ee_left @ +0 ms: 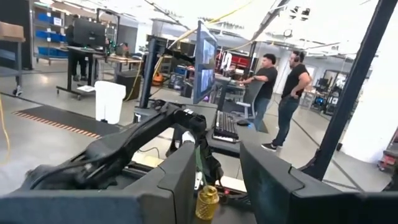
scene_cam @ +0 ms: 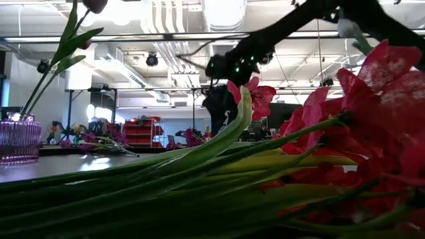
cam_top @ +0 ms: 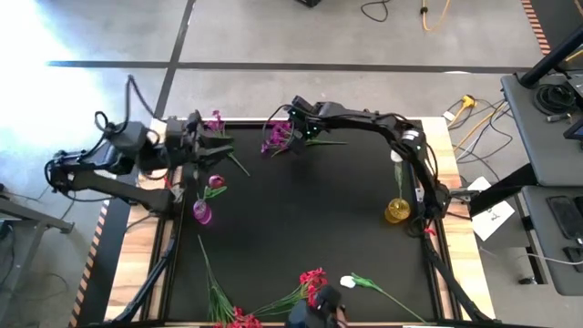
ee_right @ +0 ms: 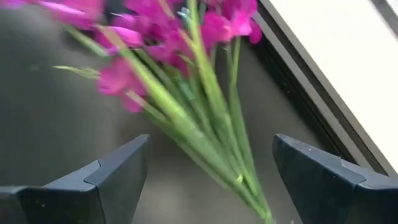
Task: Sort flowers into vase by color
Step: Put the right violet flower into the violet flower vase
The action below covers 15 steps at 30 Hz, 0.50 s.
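Observation:
A magenta flower cluster [cam_top: 276,137] lies on the black mat near the table's far edge. My right gripper [cam_top: 296,137] hangs over it, open. In the right wrist view its fingers [ee_right: 118,177] stand on either side of the green stems [ee_right: 208,124] without touching them. My left gripper [cam_top: 205,141] is open at the far left, beside a small purple flower [cam_top: 216,120]. A purple vase [cam_top: 202,212] holds a pink tulip bud [cam_top: 216,182]. A yellow vase [cam_top: 397,210] holds a white flower on a stem [cam_top: 396,164]. Red clusters [cam_top: 312,278] and a white tulip [cam_top: 348,282] lie at the near edge.
The low view is mostly filled by red blooms [scene_cam: 372,119] and green stems [scene_cam: 199,166] lying close to the camera; the purple vase [scene_cam: 16,139] stands at its left. More red flowers [cam_top: 237,317] lie at the near edge. People stand in the room beyond [ee_left: 292,93].

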Available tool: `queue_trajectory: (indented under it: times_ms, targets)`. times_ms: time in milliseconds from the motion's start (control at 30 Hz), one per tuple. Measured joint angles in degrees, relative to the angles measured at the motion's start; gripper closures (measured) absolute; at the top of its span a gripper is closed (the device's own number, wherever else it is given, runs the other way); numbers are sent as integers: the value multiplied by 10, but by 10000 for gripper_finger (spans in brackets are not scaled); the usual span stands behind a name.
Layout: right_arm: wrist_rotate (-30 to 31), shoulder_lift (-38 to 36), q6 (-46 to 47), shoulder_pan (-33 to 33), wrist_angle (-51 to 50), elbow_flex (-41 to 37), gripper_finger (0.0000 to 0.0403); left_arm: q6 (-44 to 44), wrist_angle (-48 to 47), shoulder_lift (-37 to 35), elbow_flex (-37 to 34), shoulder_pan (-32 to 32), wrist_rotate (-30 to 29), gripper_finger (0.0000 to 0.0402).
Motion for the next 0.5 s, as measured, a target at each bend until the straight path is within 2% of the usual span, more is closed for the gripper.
queue_trajectory:
  times_ms: [233, 500]
  targets:
    - [2, 45, -13, -16, -57, 69, 77, 0, -9, 49, 32, 81, 85, 290]
    - [-10, 2, -29, -18, -67, 87, 77, 12, -56, 67, 71, 131, 123, 290]
